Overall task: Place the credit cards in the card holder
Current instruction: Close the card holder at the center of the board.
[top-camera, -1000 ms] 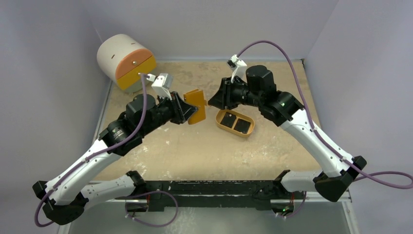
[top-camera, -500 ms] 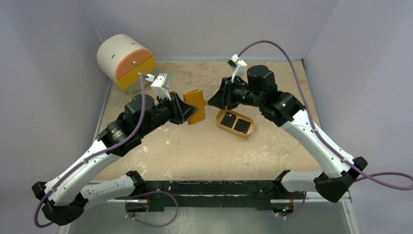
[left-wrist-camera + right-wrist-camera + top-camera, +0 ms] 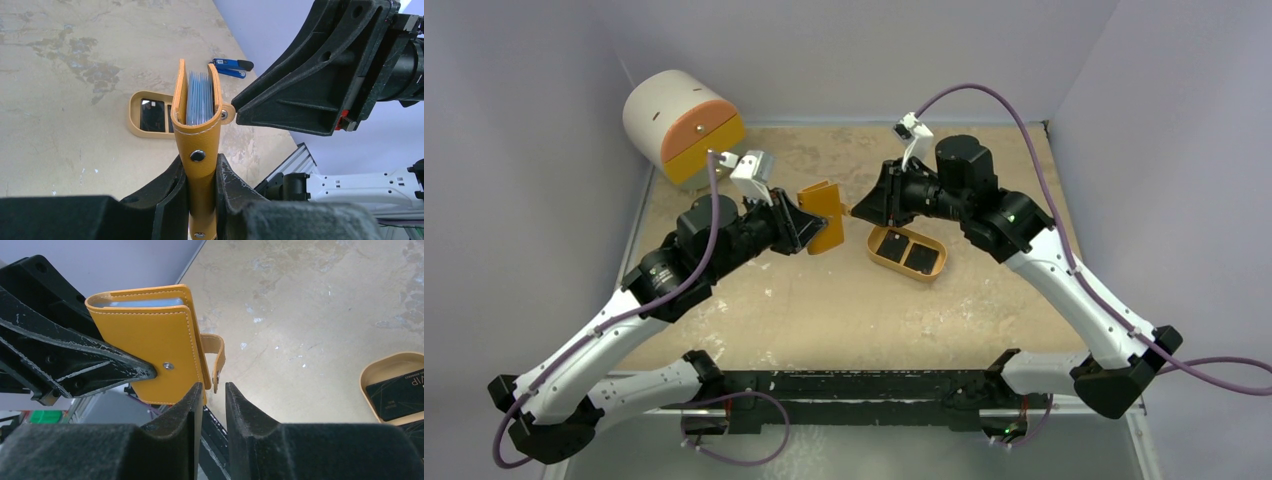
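Holder (image 3: pixel 197 135), likely soft, is sitting clamped in left hand (image 3: pixel 200 167) as right hand (image 3: pixel 214 390), slightly apart, is hovering by its graspable tab (image 3: pixel 218 352).

1. Tabletop (image 3: pixel 824 300): beige, matt, mottled with darker stains and pale scuffs; fills the middle of the top view.
2. Back wall (image 3: pixel 854 50): plain pale lavender, meeting the far edge of the tabletop.
3. Left wall (image 3: pixel 524 200) and right wall (image 3: pixel 1184 180): same pale lavender, closing in both sides.
4. Metal edging (image 3: pixel 636 225): light strip along the left side of the tabletop.
5. Black rail (image 3: pixel 854 385): across the near edge.
6. Grey glossy surface (image 3: pixel 874 455): below the rail.
7. Drum-shaped unit (image 3: pixel 664 110): white shell, orange and yellow drawer fronts, at the far left corner.
8. Light: even, diffuse; soft-edged shadows on the tabletop.
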`<action>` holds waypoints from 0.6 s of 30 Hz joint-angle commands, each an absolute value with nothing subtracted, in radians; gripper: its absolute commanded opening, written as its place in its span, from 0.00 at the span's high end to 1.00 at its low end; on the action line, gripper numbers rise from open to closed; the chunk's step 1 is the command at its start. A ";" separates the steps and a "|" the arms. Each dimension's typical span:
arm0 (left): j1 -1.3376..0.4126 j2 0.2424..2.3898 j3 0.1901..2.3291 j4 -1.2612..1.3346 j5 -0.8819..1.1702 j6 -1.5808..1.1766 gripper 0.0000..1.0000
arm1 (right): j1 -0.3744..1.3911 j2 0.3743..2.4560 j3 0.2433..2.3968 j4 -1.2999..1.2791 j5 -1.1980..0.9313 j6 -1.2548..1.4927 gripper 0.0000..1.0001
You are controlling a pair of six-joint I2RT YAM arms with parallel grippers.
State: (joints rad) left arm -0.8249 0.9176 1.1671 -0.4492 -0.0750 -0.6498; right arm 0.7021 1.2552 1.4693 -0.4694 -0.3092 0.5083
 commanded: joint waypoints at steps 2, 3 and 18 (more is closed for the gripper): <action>-0.822 0.890 1.192 -0.369 -0.079 -0.640 1.00 | 0.706 1.243 1.470 -0.435 -0.342 0.509 0.76; -0.823 0.888 1.193 -0.370 -0.078 -0.640 1.00 | 0.706 1.242 1.470 -0.433 -0.343 0.509 0.77; -0.822 0.888 1.192 -0.349 -0.054 -0.657 1.00 | 0.706 1.248 1.471 -0.416 -0.365 0.515 0.82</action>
State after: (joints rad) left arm -0.8249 0.9081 1.1671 -0.4454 -0.0723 -0.6518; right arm 0.7021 1.2556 1.4673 -0.4644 -0.3363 0.5087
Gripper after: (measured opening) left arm 0.172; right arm 0.179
